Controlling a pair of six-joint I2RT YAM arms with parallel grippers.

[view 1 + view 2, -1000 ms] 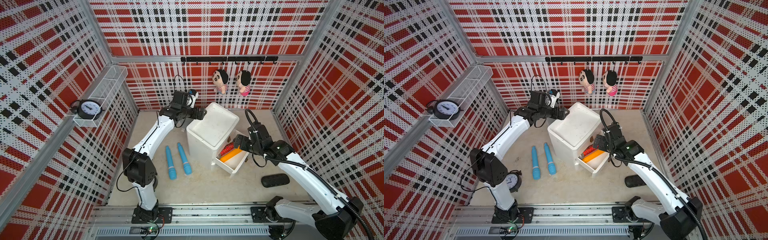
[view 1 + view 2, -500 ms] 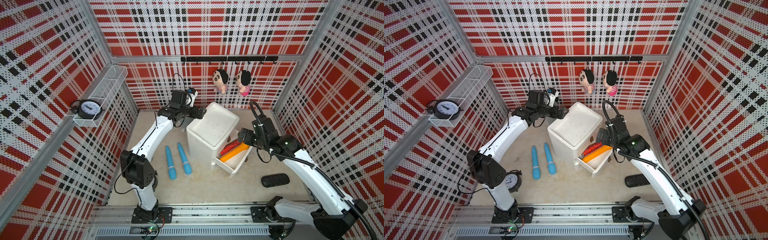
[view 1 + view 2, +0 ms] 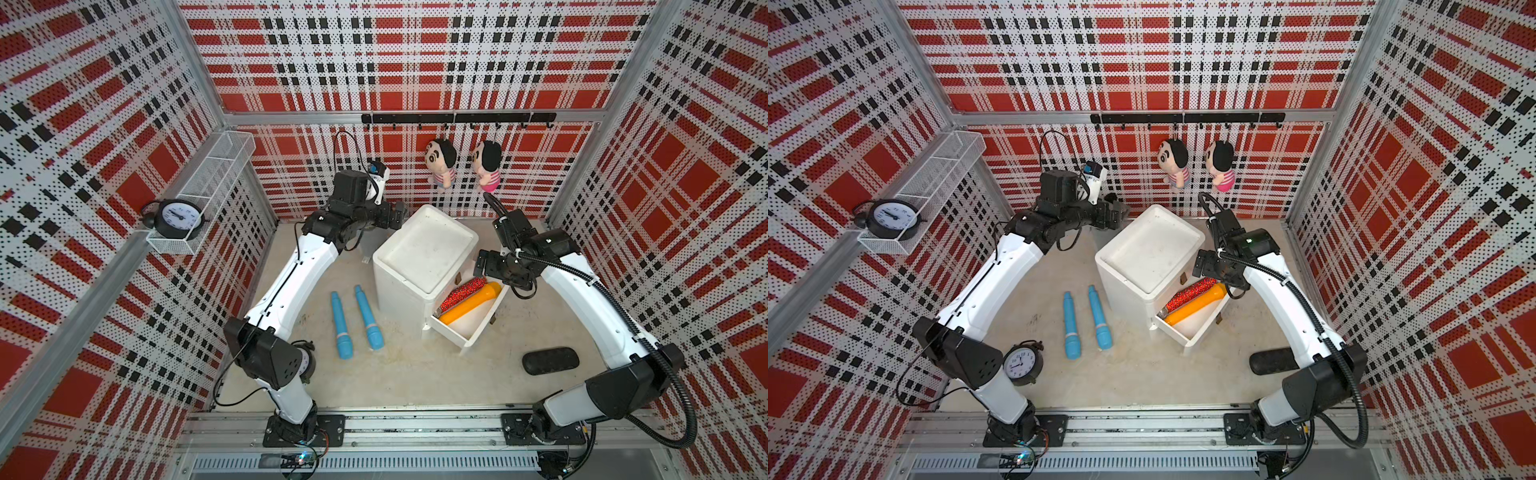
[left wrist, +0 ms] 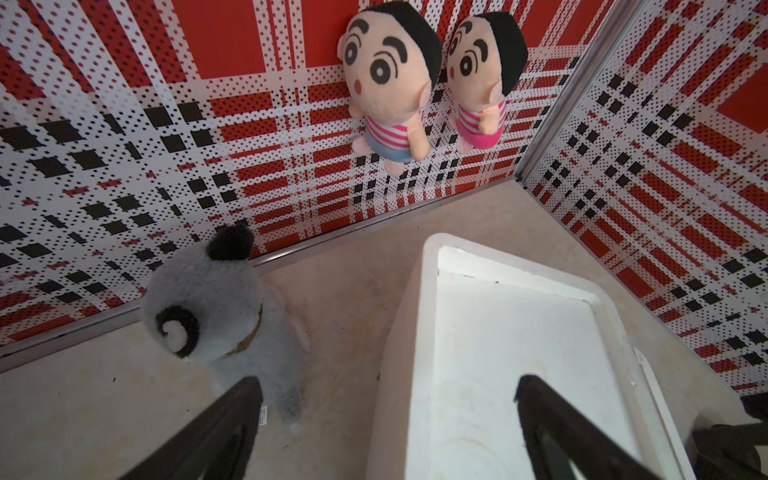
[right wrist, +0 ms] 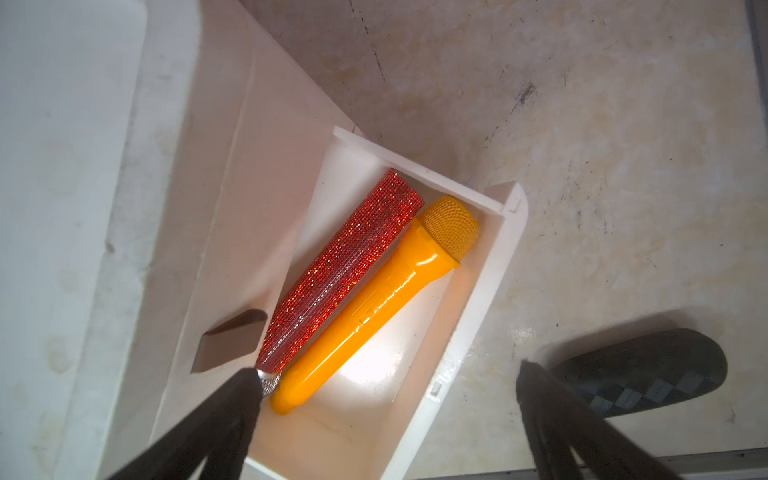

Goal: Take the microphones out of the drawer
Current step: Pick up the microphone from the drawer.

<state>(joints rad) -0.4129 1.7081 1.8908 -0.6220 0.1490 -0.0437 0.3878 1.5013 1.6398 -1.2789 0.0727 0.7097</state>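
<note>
Fingers of the right gripper are spread wide above the pulled-out drawer. In it the orange microphone and red microphone lie slanted side by side, heads at opposite ends. Left gripper gapes over the white cabinet. Beige table, red checked walls. Only the left wrist view shows the grey plush toy well.

Right fingers have shifted sideways above drawer.

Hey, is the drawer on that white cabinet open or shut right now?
Open. The drawer is pulled out from the white cabinet, with a red glitter microphone and an orange microphone lying inside it.
</note>
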